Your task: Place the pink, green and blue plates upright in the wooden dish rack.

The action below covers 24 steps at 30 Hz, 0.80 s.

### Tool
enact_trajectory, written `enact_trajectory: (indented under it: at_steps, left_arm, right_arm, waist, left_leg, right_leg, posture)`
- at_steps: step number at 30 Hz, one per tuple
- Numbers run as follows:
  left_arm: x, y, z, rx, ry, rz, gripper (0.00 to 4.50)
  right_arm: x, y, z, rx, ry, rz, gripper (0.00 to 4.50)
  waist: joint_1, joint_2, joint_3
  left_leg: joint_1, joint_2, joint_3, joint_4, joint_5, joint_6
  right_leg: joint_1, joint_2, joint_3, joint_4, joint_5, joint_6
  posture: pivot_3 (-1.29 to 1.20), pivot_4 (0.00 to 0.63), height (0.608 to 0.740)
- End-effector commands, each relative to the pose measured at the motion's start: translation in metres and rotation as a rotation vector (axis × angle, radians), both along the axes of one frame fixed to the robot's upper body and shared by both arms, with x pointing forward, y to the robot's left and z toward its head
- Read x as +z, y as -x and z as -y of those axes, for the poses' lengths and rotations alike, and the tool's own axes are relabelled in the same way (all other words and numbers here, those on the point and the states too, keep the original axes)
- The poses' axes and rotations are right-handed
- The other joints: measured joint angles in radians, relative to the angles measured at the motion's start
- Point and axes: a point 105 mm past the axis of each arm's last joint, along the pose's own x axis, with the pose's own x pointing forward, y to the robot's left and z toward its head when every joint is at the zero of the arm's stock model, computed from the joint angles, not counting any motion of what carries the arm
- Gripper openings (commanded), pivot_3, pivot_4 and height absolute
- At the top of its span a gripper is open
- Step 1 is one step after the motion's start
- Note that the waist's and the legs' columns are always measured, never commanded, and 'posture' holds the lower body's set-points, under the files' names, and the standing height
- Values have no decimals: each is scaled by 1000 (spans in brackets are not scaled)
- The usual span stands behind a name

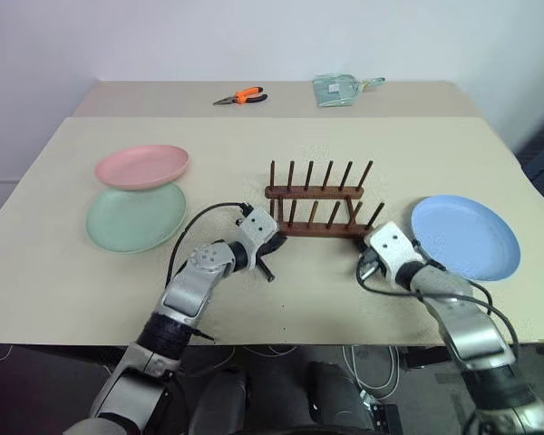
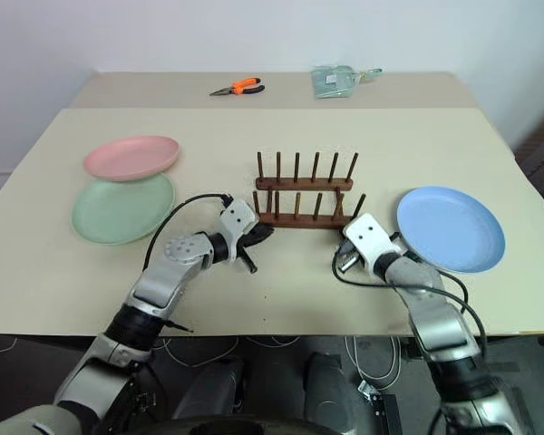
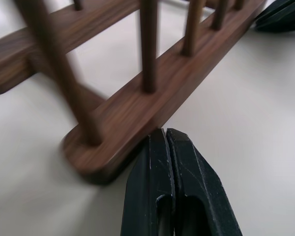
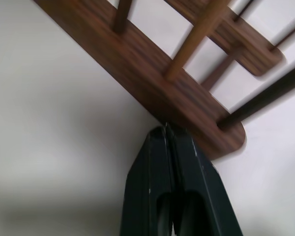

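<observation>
Rack: small dark-brown wooden dish rack with two rows of thin upright pegs [image 1: 318, 200], mid-desk, empty of plates, standing square on the pale beige desk [image 1: 281, 299].
Left gripper: left gripper [image 3: 168, 135], black fingers pressed together on nothing, tips at the near rail's left end, touching or just short of it.
Right gripper: right gripper [image 4: 166, 130], fingers likewise together and empty, tips at the same rail's right end, against its edge as far as the wrist view tells.
Pink plate: pale pink round plastic plate [image 1: 141, 166], far left, its near edge lying over the green one.
Green plate: mint green round plastic plate [image 1: 135, 217], flat on the desk under the pink rim, well apart from the rack.
Blue plate: light blue round plastic plate [image 1: 465, 236], flat on the desk just beside the right gripper's wrist.
Task state: no plate racked yet; judged to be squaring or bracing the rack.
Risk, rack: uneven push from the two tips would skew or slide it, or tip it on its narrow base.
Risk, blue plate: right arm swinging outward may knock it toward the desk edge.
Risk, pink plate: lifting it carelessly may drag the green one along.
Risk, grasp: flat shallow rims give closed tips little purchase; a slip is likely.
Clutter: orange-handled pliers [image 1: 240, 96] and small pale-green dustpan [image 1: 338, 89], far back, no hazard.
</observation>
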Motion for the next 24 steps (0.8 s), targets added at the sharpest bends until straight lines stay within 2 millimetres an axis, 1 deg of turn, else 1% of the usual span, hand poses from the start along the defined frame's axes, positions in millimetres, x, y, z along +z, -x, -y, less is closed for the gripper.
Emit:
enact_trajectory:
  at_steps: [1,3,4,5,6,7,8,9,11,12,13,14,15,16,18,20,21,22,24]
  left_arm:
    - [-16,-13,-21,116,-37,-32,32]
    - [-15,-13,-20,109,-37,-23,32]
    - [-15,-12,-20,104,-37,-20,32]
    - [-14,-12,-24,103,-41,-17,6]
    - [-9,-12,-33,116,-32,-10,0]
    - [-5,-12,-40,126,-26,-4,556]
    - [3,-16,-51,171,5,5,836]
    - [18,-23,-66,234,56,32,1334]
    - [58,-39,-98,393,158,129,2297]
    - [76,-45,-111,462,199,177,2815]
    - [98,-51,-127,552,262,231,3370]
    - [116,-55,-142,633,327,271,3795]
    - [136,-58,-159,729,403,311,4320]
    - [150,-58,-174,811,458,345,4320]
    - [167,-55,-204,979,528,386,4320]
    - [171,-47,-235,1165,609,377,4320]
    - [170,-42,-246,1235,649,361,4320]
    - [167,-38,-254,1288,693,331,4320]
    - [159,-31,-263,1352,754,271,4320]
  right_arm:
    - [5,-17,5,-47,17,47,0]
    - [7,-20,5,-47,11,54,0]
    - [7,-21,4,-35,-2,49,0]
    - [10,-19,2,-11,-20,43,244]
    - [15,-15,-2,27,-37,42,498]
    - [18,-12,-4,55,-48,42,868]
    - [22,-7,-9,90,-56,47,1251]
    - [26,-2,-14,128,-65,49,1756]
    - [31,7,-24,191,-64,60,2748]
    - [32,10,-27,206,-60,65,3258]
    - [32,12,-30,221,-56,65,3806]
    - [32,14,-33,233,-54,63,4204]
    - [31,15,-35,245,-50,62,4269]
    - [30,16,-37,253,-48,60,4269]
    - [28,16,-40,264,-45,58,4269]
    - [27,14,-43,272,-43,60,4269]
    - [27,13,-44,274,-43,62,4269]
    - [28,12,-44,276,-42,65,4269]
    - [29,11,-45,280,-42,69,4269]
  waist:
    - [0,0,0]
    - [1,1,-1]
    - [0,1,-1]
    - [0,1,-1]
    - [-2,1,-1]
    - [-6,1,-1]
    - [-11,1,-1]
    - [-17,1,-1]
    - [-24,1,0]
    - [-24,1,1]
    - [-23,0,1]
    - [-20,0,2]
    - [-18,-1,2]
    - [-16,-1,2]
    - [-16,-2,1]
    - [-18,-1,1]
    - [-20,-1,1]
    - [-21,-2,2]
    - [-19,-2,2]
  left_leg:
    - [0,0,0,0,0,0]
    - [0,0,0,-1,0,0]
    - [0,0,0,-2,0,0]
    - [1,0,0,-2,0,0]
    - [1,0,0,-2,0,0]
    - [1,0,0,-2,0,0]
    - [1,0,0,-2,0,0]
    - [1,0,0,-3,0,0]
    - [1,1,-1,-3,0,0]
    - [0,1,-1,-3,0,0]
    - [-1,1,-2,-3,0,0]
    - [-3,1,-3,-2,0,-1]
    - [-4,0,-3,-1,1,-2]
    - [-4,0,-3,-1,1,-2]
    - [-5,-1,-4,-1,1,-2]
    - [-4,-1,-3,-2,1,-2]
    - [-4,-2,-3,-2,1,-2]
    - [-4,-2,-3,-2,1,-2]
    - [-4,-1,-3,-2,1,-2]
  right_leg:
    - [0,0,0,0,1,2]
    - [0,0,0,0,2,2]
    - [0,0,0,0,3,-1]
    - [0,0,0,0,3,-1]
    - [0,0,0,0,3,-1]
    - [0,0,0,0,3,-1]
    - [0,0,0,0,3,-1]
    - [0,1,0,0,3,0]
    - [-1,1,0,1,1,3]
    - [-2,1,0,1,1,3]
    - [-3,2,0,1,1,3]
    - [-4,2,-1,1,1,3]
    - [-4,2,-1,1,1,3]
    - [-5,1,-2,1,1,3]
    - [-4,0,-2,0,2,4]
    - [-3,-1,-2,-1,2,4]
    - [-3,-1,-1,-1,2,3]
    - [-4,-1,-1,-1,3,2]
    - [-4,0,-2,0,3,2]
  posture:
    - [0,150,740]
    - [0,150,740]
    - [0,150,740]
    - [0,150,740]
    - [0,150,740]
    - [0,150,740]
    - [0,150,740]
    - [0,150,740]
    - [0,150,740]
    - [0,150,740]
    - [0,150,740]
    - [0,150,740]
    - [0,150,740]
    - [0,150,740]
    - [0,150,740]
    - [0,150,740]
    - [0,150,740]
    - [0,150,740]
    - [0,150,740]
